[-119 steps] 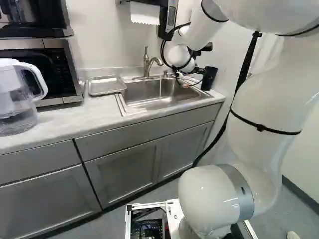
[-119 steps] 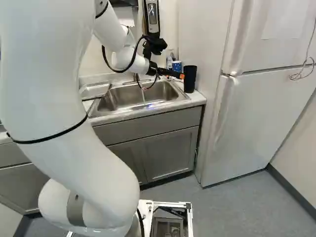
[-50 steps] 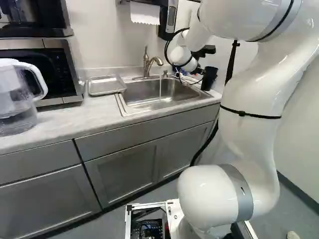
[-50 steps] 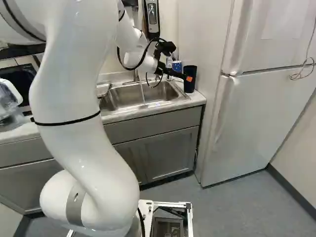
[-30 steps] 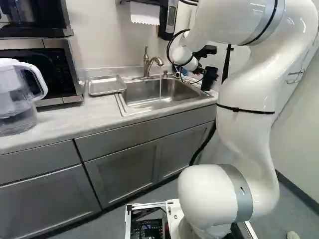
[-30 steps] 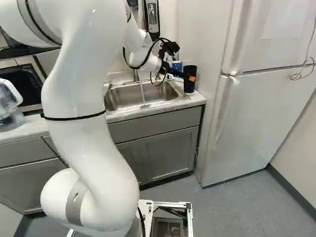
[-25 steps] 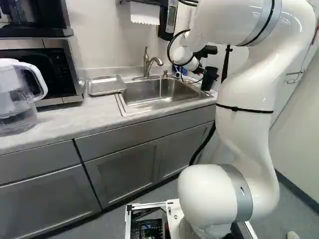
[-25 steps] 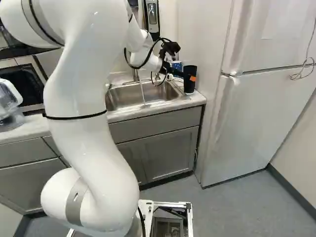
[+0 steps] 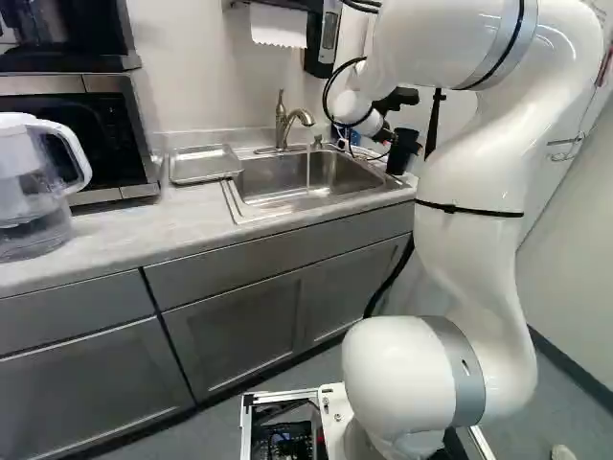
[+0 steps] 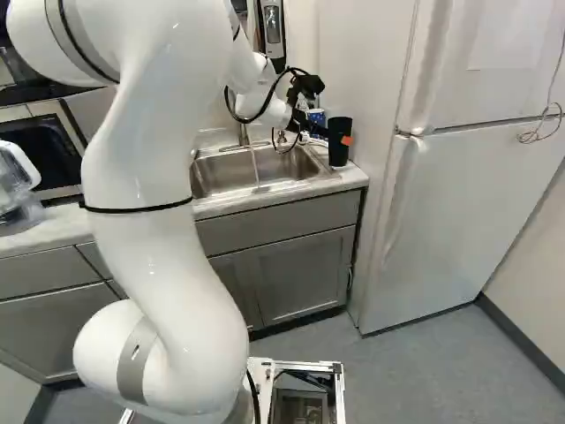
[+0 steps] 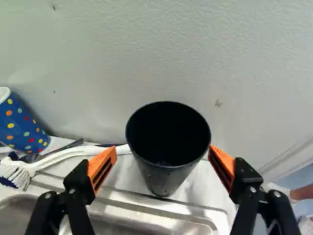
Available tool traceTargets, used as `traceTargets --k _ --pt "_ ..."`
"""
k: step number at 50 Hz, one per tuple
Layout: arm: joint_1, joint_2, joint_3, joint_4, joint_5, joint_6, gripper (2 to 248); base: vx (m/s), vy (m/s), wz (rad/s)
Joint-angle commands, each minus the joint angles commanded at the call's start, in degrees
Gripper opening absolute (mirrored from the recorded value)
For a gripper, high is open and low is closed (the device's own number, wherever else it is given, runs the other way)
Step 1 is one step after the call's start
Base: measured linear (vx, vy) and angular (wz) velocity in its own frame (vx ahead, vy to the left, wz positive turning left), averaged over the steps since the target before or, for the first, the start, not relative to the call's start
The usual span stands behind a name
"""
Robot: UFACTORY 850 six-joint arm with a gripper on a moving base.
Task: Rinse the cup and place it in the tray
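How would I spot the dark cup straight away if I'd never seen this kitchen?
Find the big white fridge, then the steel sink in the counter near it. At the sink's fridge-side end stands a tall, plain black cup; the blue cup beyond it has coloured dots.

From behind the arm (image 9: pixel 469 192), left and right, base views look ahead and down, sharing the sink (image 9: pixel 278 182); the wrist view looks along the end effector (image 10: pixel 334 135), close to the cup (image 11: pixel 166 172).
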Motion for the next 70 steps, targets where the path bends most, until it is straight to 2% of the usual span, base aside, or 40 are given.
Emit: traceTargets --k 8,9,13,14,19,20,24,25,40,70 --pt "0.0 0.0 0.0 0.0 0.0 0.0 247 0.0 0.0 0.0" --pt "0.0 0.0 0.0 0.0 0.0 0.0 232 0.0 0.0 0.0" --pt "0.0 0.0 0.0 0.0 0.0 0.0 232 0.0 0.0 0.0" --pt "0.0 0.0 0.0 0.0 0.0 0.0 194 0.0 0.0 0.0" --pt "0.0 0.0 0.0 0.0 0.0 0.0 194 0.0 0.0 0.0" --pt "0.0 0.0 0.0 0.0 0.0 0.0 156 0.0 0.0 0.0" --pt "0.0 0.0 0.0 0.0 0.0 0.0 156 0.0 0.0 0.0" --pt "0.0 0.0 0.0 0.0 0.0 0.0 127 0.0 0.0 0.0" --pt "0.6 0.4 0.5 -0.3 0.0 0.0 124 0.0 0.0 0.0" --pt "3.1 2.1 2.6 -1.7 0.0 0.0 124 0.0 0.0 0.0"
